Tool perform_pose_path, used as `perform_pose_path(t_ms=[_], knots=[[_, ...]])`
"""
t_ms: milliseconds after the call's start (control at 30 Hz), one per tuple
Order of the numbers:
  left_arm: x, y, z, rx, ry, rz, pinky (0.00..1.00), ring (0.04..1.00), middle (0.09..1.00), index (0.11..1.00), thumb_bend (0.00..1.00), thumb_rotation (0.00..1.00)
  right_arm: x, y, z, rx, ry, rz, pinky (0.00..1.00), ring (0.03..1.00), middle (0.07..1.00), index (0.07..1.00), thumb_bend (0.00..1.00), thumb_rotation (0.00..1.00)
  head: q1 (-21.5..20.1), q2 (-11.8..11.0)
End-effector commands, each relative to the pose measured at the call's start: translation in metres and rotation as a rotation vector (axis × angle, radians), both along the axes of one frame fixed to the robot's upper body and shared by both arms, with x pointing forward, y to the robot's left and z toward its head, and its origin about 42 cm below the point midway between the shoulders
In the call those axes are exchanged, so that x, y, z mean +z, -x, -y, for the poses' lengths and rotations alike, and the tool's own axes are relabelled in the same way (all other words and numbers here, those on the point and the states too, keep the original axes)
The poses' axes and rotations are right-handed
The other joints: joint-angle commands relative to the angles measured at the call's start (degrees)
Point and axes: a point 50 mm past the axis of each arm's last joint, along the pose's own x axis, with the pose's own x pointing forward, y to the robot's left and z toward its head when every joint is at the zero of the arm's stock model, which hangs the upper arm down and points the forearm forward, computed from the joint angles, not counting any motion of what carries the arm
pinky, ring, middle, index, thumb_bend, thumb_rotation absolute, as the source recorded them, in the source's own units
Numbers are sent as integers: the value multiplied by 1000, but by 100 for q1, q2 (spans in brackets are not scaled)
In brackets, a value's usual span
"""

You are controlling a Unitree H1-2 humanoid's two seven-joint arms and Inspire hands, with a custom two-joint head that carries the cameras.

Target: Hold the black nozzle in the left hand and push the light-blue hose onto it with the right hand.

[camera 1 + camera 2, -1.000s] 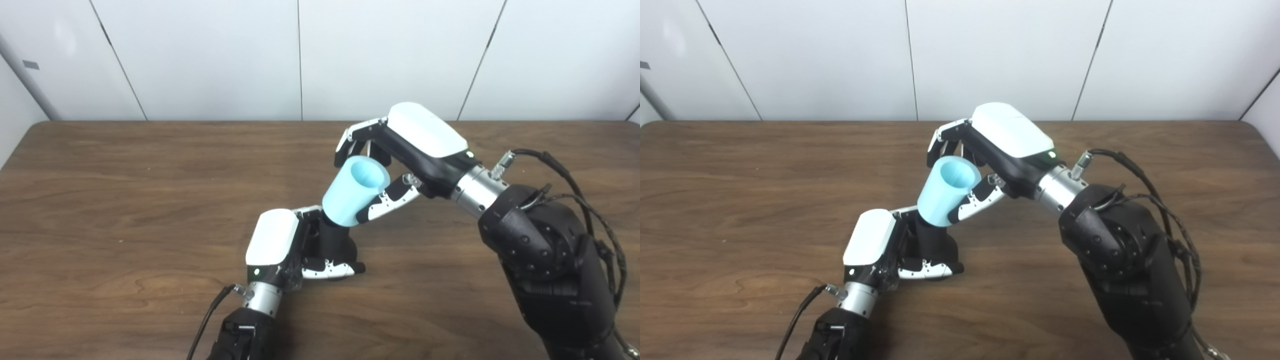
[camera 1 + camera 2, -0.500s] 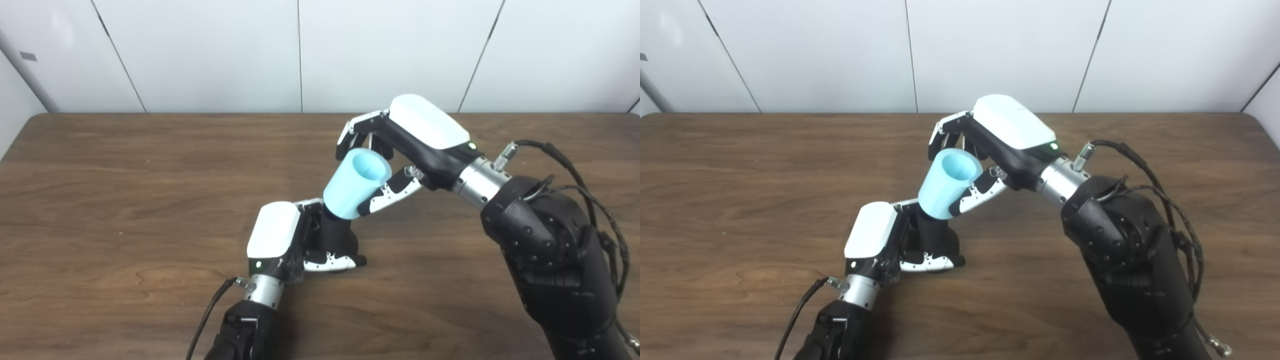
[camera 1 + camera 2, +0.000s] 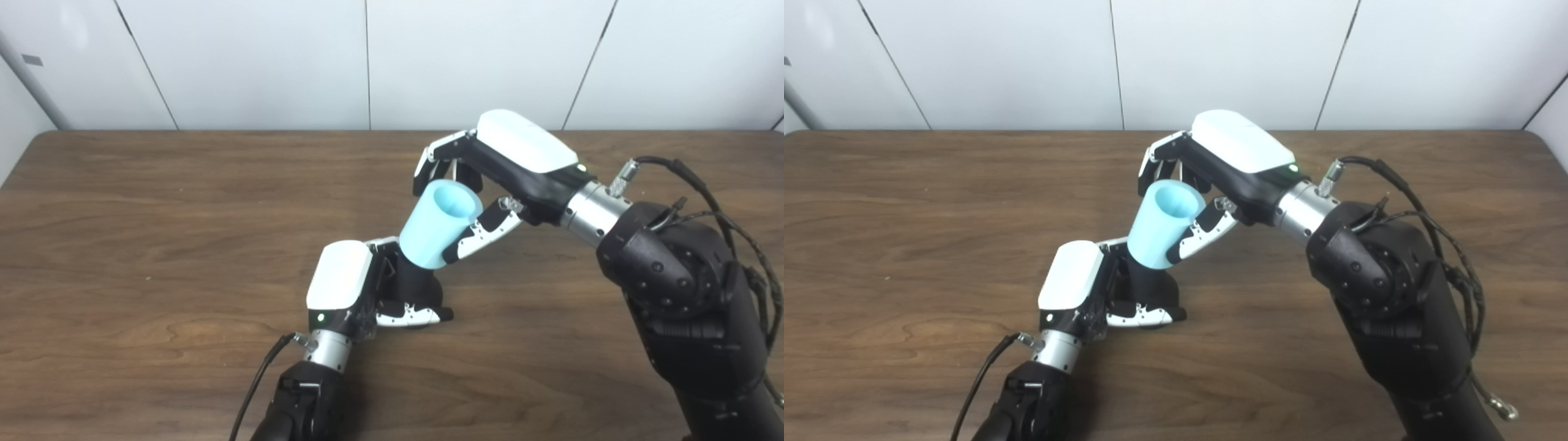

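Light-blue hose (image 3: 440, 225), at frame centre, is sitting tilted over the black nozzle (image 3: 415, 286); left hand (image 3: 361, 293) is clamping the nozzle; right hand (image 3: 484, 177) is clasping the hose; pushing along the shared axis seems advisable.

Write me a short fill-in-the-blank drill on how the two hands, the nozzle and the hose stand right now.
1. The black nozzle is held by the ____ hand.
2. The right hand is shut on the light-blue ____.
3. The narrow lower end of the light-blue hose meets the top of the ____.
4. The open wide end of the hose points up and away from the wooden ____.

Missing words: left; hose; nozzle; table
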Motion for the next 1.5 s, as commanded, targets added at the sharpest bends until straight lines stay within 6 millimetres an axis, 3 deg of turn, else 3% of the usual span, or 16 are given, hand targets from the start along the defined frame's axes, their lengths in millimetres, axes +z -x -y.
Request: perform_pose_path(t_ms=[0, 667, 867, 967, 1467], knots=[[-22, 11, 1, -15, -40, -138, 452, 511, 484, 488, 523, 0, 22, -4, 2, -4, 7, 83, 331, 367, 485, 548, 511, 0, 1, 8], [-21, 12, 5, -15, -34, -132, 423, 484, 448, 494, 524, 0, 14, -1, -2, 6, -7, 81, 322, 364, 488, 550, 510, 0, 55, 56], [-21, 12, 3, -14, -29, -132, 448, 504, 482, 489, 524, 0, 11, 0, -4, 26, 22, 84, 313, 364, 494, 544, 510, 0, 43, 73], [-21, 12, 3, -8, -25, -136, 437, 493, 446, 495, 524, 0, 9, 0, -3, 33, 31, 75, 332, 369, 499, 541, 511, 0, 43, 73], [-20, 12, 5, -14, -23, -133, 439, 500, 482, 488, 523, 0, 2, -1, -8, 47, 78, 69, 335, 359, 490, 557, 508, 0, 48, 95]])
